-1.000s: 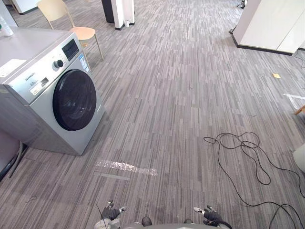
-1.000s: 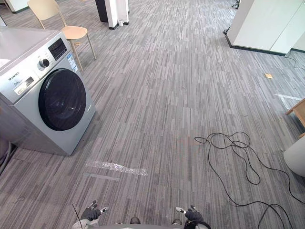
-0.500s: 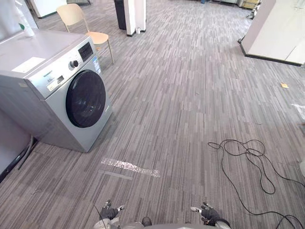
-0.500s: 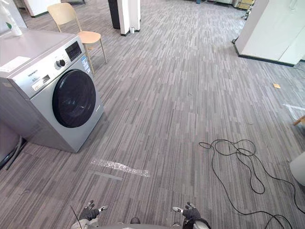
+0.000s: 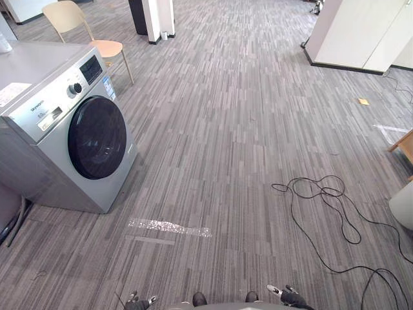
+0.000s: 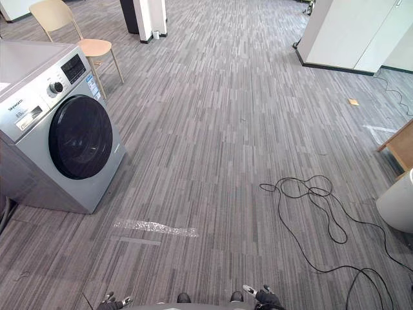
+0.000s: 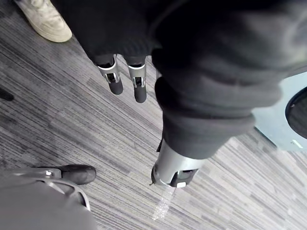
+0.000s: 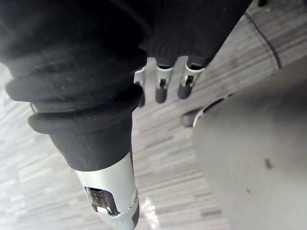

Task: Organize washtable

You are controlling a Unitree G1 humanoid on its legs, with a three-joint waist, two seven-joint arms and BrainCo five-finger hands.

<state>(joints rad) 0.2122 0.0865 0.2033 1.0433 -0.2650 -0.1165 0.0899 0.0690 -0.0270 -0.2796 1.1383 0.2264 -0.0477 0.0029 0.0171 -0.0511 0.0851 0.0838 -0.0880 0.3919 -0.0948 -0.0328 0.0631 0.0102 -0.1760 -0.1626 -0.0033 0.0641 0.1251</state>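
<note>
Left eye view and right eye view, looking down: striped grey carpet floor [image 5: 245, 116] takes most of the frame. The silver washing machine [image 5: 39, 161] stands on it at our left, upright, with its round dark door shut, well apart from both hands. A white cabinet [image 5: 361, 32] sits far off at upper right. A pale wooden chair [image 5: 106, 48] stands just behind the machine.

The right eye view takes in more of the right edge. There we note a wooden piece of furniture [image 6: 399, 145] and below it a white rounded object [image 6: 397, 205]. Both are cut by the frame and we cannot name them. A shiny strip of tape [image 5: 169, 227] lies on the carpet between the machine and us.

The left hand [image 5: 137, 301] and right hand [image 5: 290, 298] hang low at the bottom edge, one on each side, and neither touches anything. From the head we make out little more than fingertips.

In the left wrist view the fingers [image 7: 138, 88] point straight down and the thumb [image 7: 175, 175] stands apart, so the hand is slack and empty. A corner of the machine shows past it, along with a person's pale shoe [image 7: 45, 23]. In the right wrist view the fingers [image 8: 161, 88] are straight and the thumb [image 8: 115, 203] is apart, and that hand is likewise loose and empty.

Smaller things: a white sheet [image 5: 11, 92] lies on the machine's top and a yellow scrap [image 5: 364, 101] lies on the carpet by the cabinet. The left eye view also catches a small pale container [image 5: 3, 44] at the machine's far corner. It is cut by the edge and too little shows to identify it.
</note>
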